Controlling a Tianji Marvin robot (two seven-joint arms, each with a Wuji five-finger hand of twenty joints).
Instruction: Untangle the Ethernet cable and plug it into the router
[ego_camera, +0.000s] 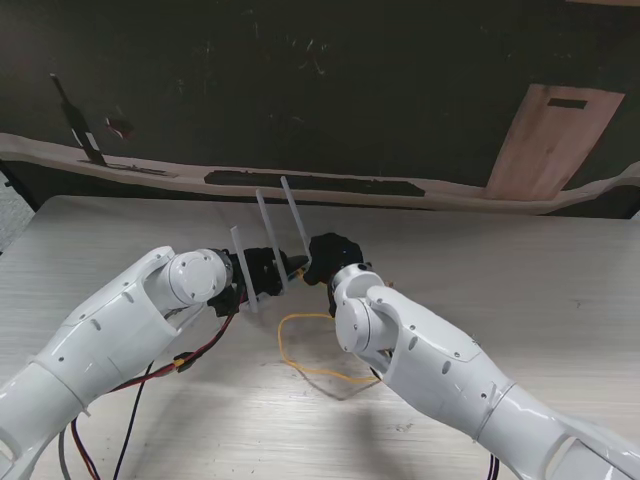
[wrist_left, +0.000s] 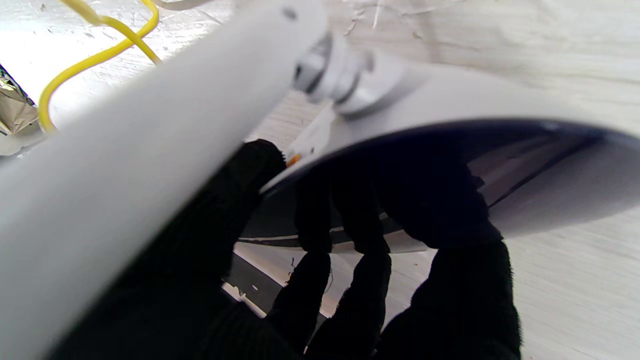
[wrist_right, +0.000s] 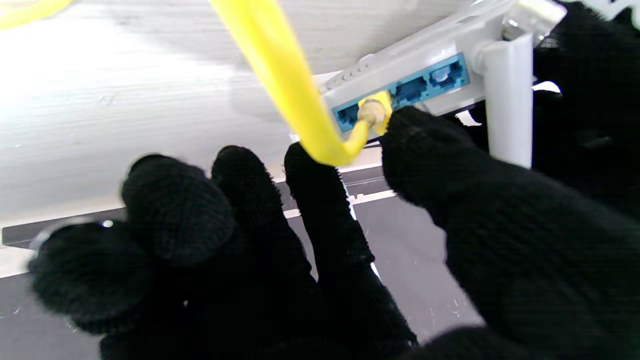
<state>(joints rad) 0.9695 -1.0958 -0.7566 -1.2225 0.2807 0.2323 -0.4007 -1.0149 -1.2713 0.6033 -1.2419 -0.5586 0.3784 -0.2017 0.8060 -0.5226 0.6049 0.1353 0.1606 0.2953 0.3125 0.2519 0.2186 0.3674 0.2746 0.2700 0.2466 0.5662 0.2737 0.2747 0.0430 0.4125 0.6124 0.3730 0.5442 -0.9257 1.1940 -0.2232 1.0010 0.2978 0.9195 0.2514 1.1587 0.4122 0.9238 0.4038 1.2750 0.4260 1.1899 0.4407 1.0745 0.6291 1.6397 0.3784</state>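
left hand (wrist_left: 350, 240): gripping router (wrist_right: 425, 80) body | right hand (wrist_right: 320, 240): fingers pinching yellow cable (wrist_right: 295, 95) plug at a blue port (wrist_right: 372, 112) | risk: i judge plug half-seated; skewed push may jam it or shove router

Pale wooden table (ego_camera: 520, 270), dark wall (ego_camera: 350, 90)

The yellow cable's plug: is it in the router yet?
At a port, seating unclear. The plug meets the router's blue port row, the right hand's fingertip pressing it; whether it has clicked home, I cannot tell.
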